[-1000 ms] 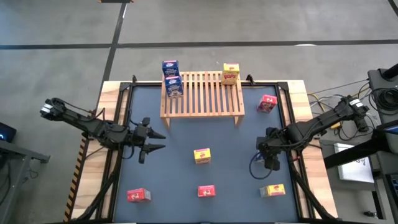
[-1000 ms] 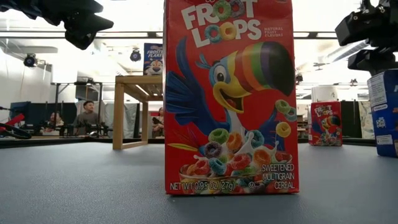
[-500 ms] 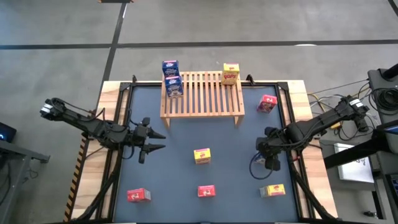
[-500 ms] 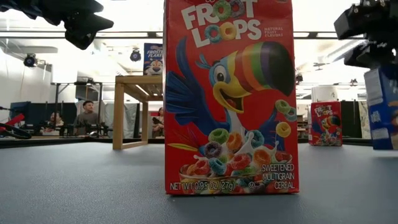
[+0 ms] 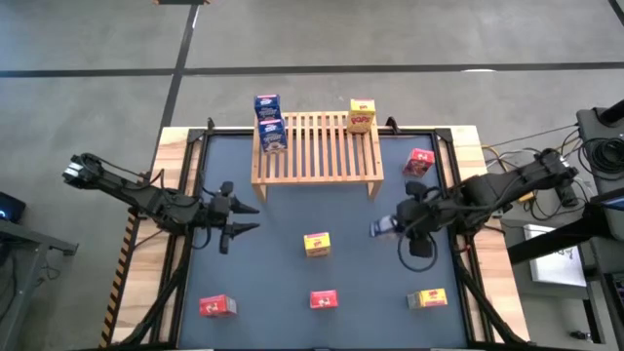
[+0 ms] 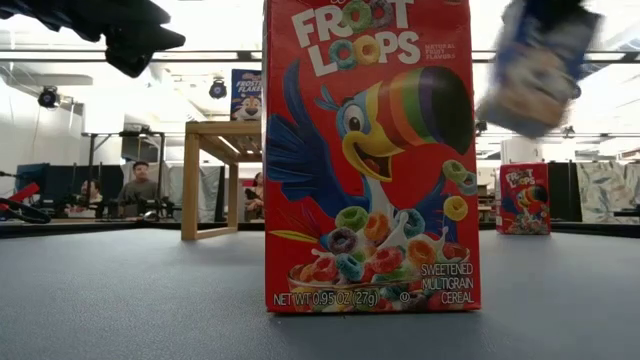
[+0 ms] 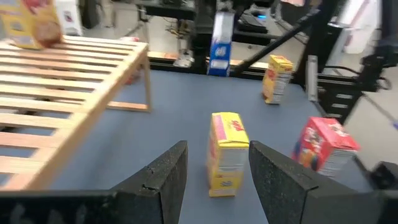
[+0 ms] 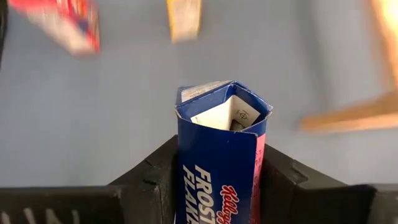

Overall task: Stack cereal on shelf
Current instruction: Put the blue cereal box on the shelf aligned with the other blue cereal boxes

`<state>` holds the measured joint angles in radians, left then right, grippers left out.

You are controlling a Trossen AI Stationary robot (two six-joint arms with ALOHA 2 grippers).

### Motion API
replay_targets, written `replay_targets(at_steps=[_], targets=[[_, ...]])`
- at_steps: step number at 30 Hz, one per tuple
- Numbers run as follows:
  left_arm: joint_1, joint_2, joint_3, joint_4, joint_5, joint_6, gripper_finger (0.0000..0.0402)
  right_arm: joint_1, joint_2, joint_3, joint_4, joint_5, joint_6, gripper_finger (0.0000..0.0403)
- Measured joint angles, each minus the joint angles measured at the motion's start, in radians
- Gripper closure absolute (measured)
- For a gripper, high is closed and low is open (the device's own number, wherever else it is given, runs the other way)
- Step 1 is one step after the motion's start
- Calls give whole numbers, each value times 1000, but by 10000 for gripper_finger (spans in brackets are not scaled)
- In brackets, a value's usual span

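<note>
My right gripper (image 5: 398,226) is shut on a blue cereal box (image 5: 380,228) and holds it above the table, right of centre. In the low view that box (image 6: 535,65) hangs high and blurred. The wooden shelf (image 5: 317,146) stands at the far side, bearing two blue boxes (image 5: 270,122) at its left end and a yellow one (image 5: 362,115) at its far right corner. My left gripper (image 5: 244,219) hovers open at the left, pointing at a yellow box (image 7: 227,152) standing at the table's centre. My right gripper pinches the blue box between its two fingers (image 8: 155,180), one on each broad side (image 8: 258,168). A narrow printed side faces the wrist camera. The fingers slant downward and lie along the box, whose flapped end (image 8: 224,109) points away. The box is tilted and lifted clear of the table.
A red box (image 5: 419,161) stands right of the shelf. Along the near edge are two red boxes (image 5: 217,306), (image 5: 324,299) and a yellow one (image 5: 427,298). The middle red box (image 6: 370,150) fills the low view. People sit in the room behind.
My right gripper has risen and gone toward the table's centre, its wrist turning. The blue box, which stood upright on the table near the right edge, is now lifted clear and tilted.
</note>
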<state>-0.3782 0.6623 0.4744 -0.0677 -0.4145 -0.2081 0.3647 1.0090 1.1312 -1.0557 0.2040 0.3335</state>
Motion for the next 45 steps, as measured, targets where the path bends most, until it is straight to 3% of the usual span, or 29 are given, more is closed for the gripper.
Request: replay_targets(at_steps=[3,13,20,23,29,45], targets=[[0,-2,0,15,-48,22,246,-30,32,100,32,39,-83,256],[14,13,0,139,-70,105,243,-145,234,314,131,29,-391,253],[24,64,0,227,-102,130,180,-226,399,394,223,-28,-508,255],[29,101,8,253,-129,142,147,-249,457,426,260,-83,-536,258],[55,201,72,245,-189,186,107,-285,541,493,287,-92,-566,259],[106,494,319,144,-197,184,102,-311,590,584,285,-100,-564,259]])
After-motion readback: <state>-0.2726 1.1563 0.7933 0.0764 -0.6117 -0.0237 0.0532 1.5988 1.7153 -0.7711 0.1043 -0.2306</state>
